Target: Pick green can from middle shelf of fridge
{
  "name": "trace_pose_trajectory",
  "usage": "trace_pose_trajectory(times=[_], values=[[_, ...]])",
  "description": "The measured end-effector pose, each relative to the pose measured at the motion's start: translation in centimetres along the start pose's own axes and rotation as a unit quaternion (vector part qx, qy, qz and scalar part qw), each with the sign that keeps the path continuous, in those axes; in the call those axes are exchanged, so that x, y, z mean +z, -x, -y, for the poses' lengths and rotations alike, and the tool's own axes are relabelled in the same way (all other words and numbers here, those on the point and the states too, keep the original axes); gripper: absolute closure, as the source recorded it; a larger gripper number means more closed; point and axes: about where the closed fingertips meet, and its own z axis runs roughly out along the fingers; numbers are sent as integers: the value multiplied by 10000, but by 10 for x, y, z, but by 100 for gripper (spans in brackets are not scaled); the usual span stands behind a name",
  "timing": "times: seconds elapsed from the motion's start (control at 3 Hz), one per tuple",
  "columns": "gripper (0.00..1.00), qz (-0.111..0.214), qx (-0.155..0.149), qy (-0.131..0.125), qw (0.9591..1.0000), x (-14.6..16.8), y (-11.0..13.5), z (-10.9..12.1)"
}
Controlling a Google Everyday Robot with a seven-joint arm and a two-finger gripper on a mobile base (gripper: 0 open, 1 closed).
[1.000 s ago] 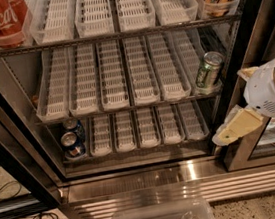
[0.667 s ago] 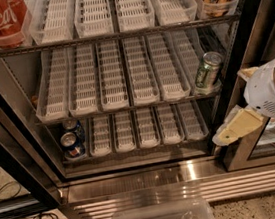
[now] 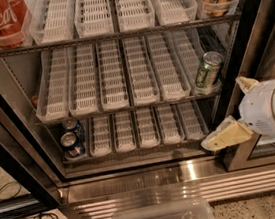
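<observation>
green can (image 3: 208, 70) at right near end of middle shelf (image 3: 112, 79): long axis near vertical, lid up, tipped slightly right. my gripper (image 3: 223, 114), spread and empty, just below-right.

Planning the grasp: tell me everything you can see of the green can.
The green can is small, metallic green with pale label markings and a silver lid. It stands slightly tilted at the right front corner of the middle shelf. The gripper hangs open below and right of it, apart.
</observation>
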Motion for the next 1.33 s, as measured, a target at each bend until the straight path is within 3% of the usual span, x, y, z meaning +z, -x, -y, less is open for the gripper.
trace_pose_trajectory(times=[0.33, 0.67, 1.33], values=[[0, 609, 260, -371, 9971, 15, 7, 1], [0, 1160, 521, -935, 9875, 21, 25, 19], [0, 1632, 1211, -1877, 9610, 34, 27, 60]])
